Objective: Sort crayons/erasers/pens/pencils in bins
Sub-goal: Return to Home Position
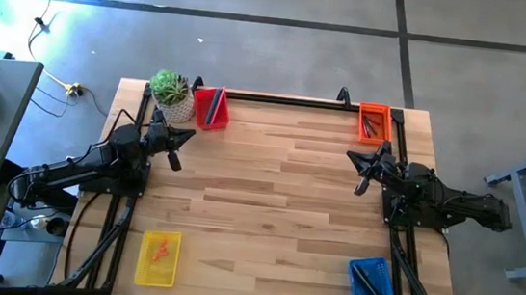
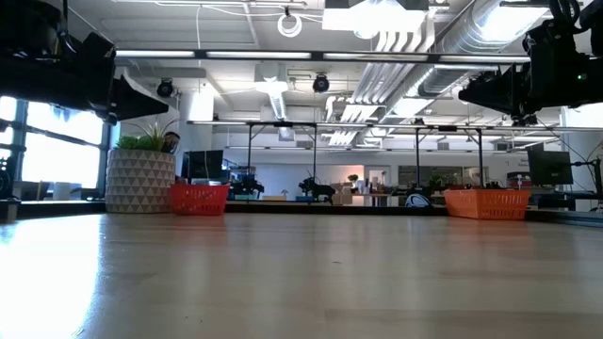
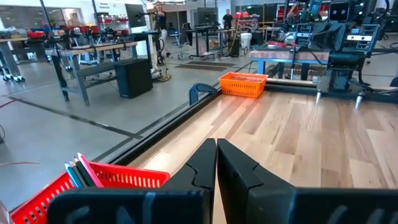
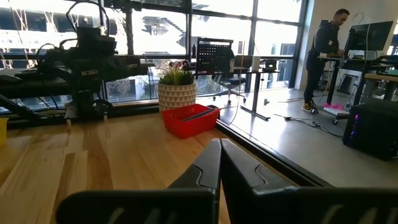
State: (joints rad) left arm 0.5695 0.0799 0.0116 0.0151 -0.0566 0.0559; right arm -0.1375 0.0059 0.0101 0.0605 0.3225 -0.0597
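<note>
Four bins stand at the table's corners. The red bin (image 1: pixel 211 109) at the far left holds long thin sticks (image 3: pixel 79 170). The orange bin (image 1: pixel 373 121) at the far right holds a few dark items. Red-orange crayons (image 1: pixel 162 248) lie in the yellow bin (image 1: pixel 157 258) at the near left, and dark pens in the blue bin (image 1: pixel 372 286) at the near right. My left gripper (image 1: pixel 187 136) hangs shut and level above the table's left side, just near of the red bin. My right gripper (image 1: pixel 353 157) hangs shut at the right side, near of the orange bin. Neither holds anything.
A white pot with a green plant (image 1: pixel 171 95) stands at the far left corner beside the red bin. A black rail (image 1: pixel 287 99) runs along the table's far edge. Bare wood (image 1: pixel 268 196) stretches between the arms. A person (image 4: pixel 323 50) stands in the room beyond the table.
</note>
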